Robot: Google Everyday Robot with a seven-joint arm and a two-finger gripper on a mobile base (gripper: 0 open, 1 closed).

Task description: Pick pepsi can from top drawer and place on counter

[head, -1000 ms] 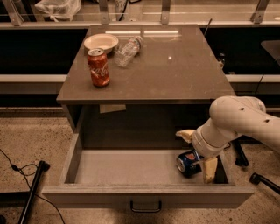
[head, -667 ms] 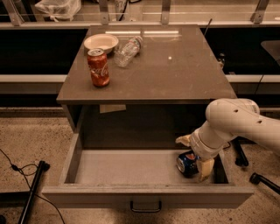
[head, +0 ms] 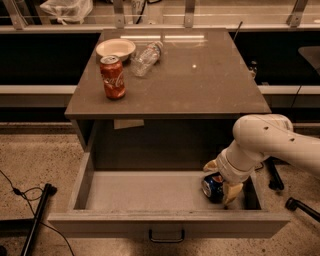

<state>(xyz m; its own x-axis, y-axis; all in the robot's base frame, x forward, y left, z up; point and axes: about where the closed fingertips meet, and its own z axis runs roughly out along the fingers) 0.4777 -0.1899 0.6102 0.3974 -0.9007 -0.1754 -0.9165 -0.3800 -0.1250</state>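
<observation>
Claw [head: 221, 179]: was closing, astride the blue can [head: 212, 186], right end of the drawer [head: 100, 222].
Blue can: lay on its side.
Desk [head: 200, 85]: carried a red can [head: 113, 77].

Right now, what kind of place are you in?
Probably a lab or office test setup: a lone cabinet counter, cables on speckled floor, railings behind. The gripper is in the open top drawer at the pepsi can.
</observation>
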